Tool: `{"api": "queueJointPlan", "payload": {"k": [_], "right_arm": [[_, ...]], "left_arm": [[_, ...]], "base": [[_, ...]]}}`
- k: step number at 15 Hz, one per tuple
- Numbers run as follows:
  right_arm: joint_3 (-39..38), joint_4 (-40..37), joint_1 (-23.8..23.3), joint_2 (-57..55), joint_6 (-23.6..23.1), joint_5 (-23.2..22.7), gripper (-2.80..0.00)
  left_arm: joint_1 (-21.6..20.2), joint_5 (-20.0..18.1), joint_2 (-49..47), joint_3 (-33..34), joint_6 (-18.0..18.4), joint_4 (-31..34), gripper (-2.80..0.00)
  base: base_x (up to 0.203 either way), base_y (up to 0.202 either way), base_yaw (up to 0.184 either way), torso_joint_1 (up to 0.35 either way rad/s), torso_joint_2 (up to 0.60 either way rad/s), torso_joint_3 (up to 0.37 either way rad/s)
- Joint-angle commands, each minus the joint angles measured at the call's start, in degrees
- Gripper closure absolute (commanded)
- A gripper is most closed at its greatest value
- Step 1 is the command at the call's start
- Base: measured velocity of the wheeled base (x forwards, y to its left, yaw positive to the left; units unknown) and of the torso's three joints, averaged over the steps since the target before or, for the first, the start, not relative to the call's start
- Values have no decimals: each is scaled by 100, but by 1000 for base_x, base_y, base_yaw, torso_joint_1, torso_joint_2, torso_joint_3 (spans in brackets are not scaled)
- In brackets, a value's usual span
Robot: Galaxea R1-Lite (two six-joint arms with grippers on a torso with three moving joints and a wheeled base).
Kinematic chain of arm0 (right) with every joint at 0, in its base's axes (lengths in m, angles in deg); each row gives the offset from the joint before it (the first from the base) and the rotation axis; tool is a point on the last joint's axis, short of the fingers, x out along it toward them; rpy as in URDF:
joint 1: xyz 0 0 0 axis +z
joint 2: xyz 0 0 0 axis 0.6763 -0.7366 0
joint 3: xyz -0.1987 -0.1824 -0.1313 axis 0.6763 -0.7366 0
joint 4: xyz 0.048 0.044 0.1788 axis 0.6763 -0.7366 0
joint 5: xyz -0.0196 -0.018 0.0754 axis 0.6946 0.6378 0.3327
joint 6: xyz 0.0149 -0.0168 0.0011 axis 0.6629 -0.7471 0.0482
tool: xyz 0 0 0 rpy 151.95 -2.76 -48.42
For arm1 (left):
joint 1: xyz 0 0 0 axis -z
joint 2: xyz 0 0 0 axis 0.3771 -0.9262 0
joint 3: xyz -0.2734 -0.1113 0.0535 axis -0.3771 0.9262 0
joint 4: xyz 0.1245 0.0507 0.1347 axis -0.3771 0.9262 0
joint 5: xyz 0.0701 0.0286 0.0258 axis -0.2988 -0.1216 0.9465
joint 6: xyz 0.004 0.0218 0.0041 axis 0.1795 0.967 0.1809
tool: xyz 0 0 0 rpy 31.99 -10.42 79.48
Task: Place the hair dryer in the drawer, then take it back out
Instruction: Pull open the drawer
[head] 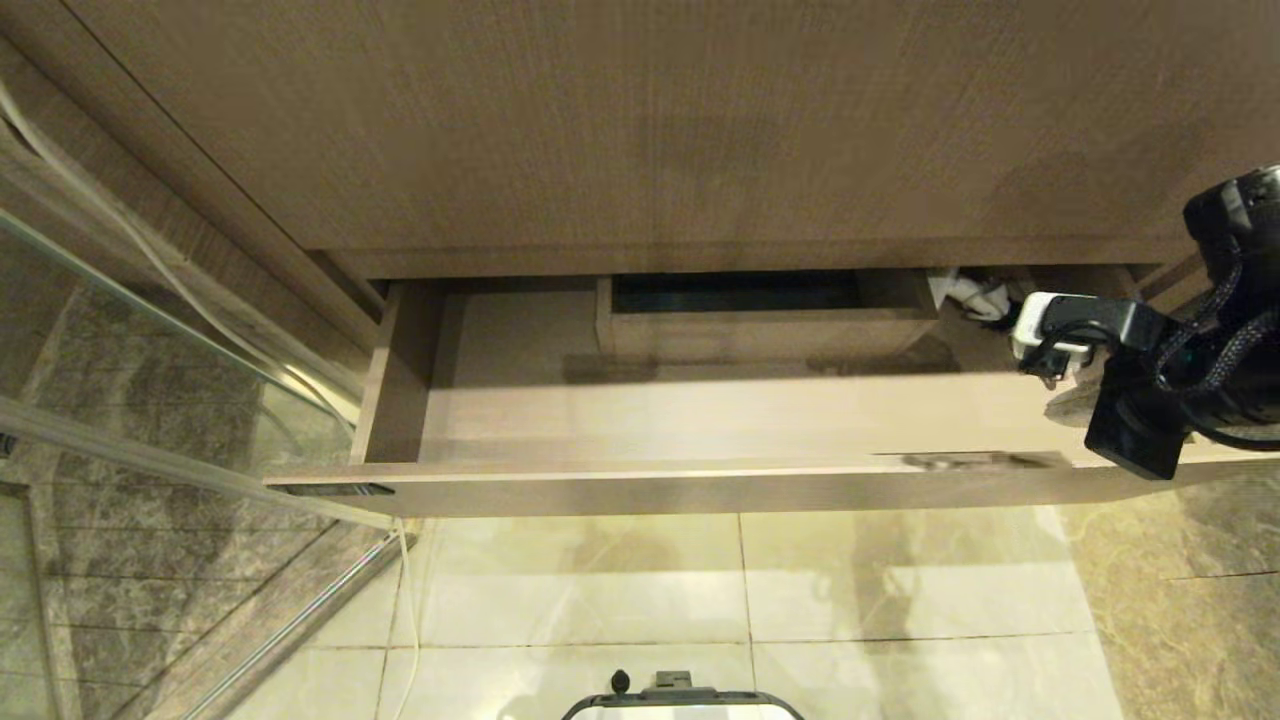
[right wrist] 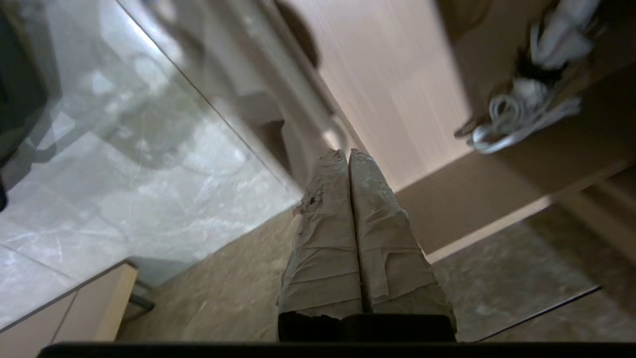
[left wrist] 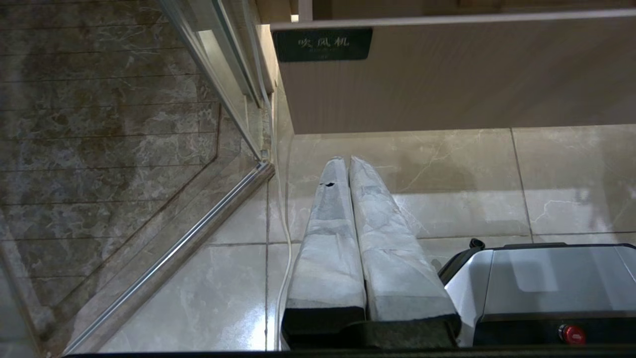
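right wrist view shows the right fingers (right wrist: pixel 350 155) pressed together, empty, near the hair dryer (right wrist: pixel 534 94)

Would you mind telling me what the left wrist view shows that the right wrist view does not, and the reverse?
Only the left wrist view shows the dark label plate with Chinese characters on the drawer front, the left gripper shut above the floor tiles, and the robot's silver base. Only the right wrist view shows the hair dryer with its bundled white cord lying inside the drawer, and the right gripper shut and empty, apart from it. Both show light wood-grain drawer panels, marble flooring and taped fingers pressed together.
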Motion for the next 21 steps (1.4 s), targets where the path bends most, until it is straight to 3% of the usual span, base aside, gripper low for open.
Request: {"api": "queueJointPlan", "payload": {"k": [1,3,7,13,21], "right_arm": [[174,14,-433,-577,-21,10,0],[420,14,-870,-960,55,6,0],[1060,126,-1130,-1581,721,-22,0],[1391,911,-1168,-2060,764,-332,0],[1967,1248,-1495,-2639,514,-393,0]], "left_arm": [[-5,3,2,1,0,-2,0],[-5,3,2,1,0,-2,0],[-5,3,-6,1,0,-2,0],[-5,3,2,1,-2,-2,0],[2,3,-6,1,0,-2,0]], "base": [[0,0,0,0,0,0],[0,0,0,0,0,0],[0,0,0,0,0,0],[0,0,0,0,0,0],[0,0,0,0,0,0]]}}
